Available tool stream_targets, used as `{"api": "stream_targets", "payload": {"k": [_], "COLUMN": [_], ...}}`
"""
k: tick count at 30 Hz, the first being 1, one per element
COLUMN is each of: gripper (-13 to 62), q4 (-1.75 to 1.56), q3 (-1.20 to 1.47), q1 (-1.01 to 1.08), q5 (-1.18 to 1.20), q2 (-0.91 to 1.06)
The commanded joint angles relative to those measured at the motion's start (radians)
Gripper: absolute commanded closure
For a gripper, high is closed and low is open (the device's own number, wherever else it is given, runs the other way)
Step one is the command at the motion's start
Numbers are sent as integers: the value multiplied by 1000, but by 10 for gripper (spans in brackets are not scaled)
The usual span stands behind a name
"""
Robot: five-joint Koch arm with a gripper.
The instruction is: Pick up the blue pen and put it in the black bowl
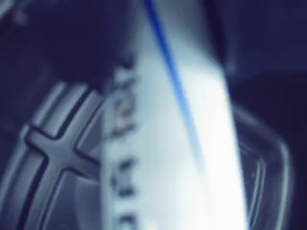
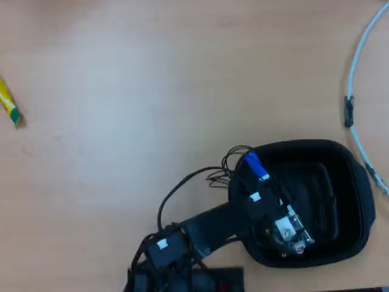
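Overhead view: arm reaches over black bowl (image 2: 349, 201) on wooden counter (image 2: 121, 91). Hand (image 2: 267, 194) clamped on blue pen (image 2: 254, 165), blue cap poking out above bowl's left rim. Pickup done; release into bowl left. Wrist view blurred: white barrel close, bowl floor beneath.

From above, my bench is a pale wooden tabletop (image 2: 152, 79) with a faint grain, bare across most of its width. At nine o'clock, cut off by the frame's edge, lies a short yellow-and-green stick (image 2: 9, 107), tilted. At two o'clock a thin white cable (image 2: 360, 55) curves down along the edge, carrying a small dark clip (image 2: 348, 112).
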Motion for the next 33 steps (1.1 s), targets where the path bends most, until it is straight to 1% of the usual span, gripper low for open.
{"api": "stream_targets", "payload": {"k": [1,8,18,28,33], "gripper": [558,559,559,554,555], "q4": [-124,-279,-394,-414,-414], "q3": [-34,74,207,224,222], "q1": [18,38,109,101,97], "q5": [11,11,12,0,11], "q2": [5,2,-17,-92,-100]}}
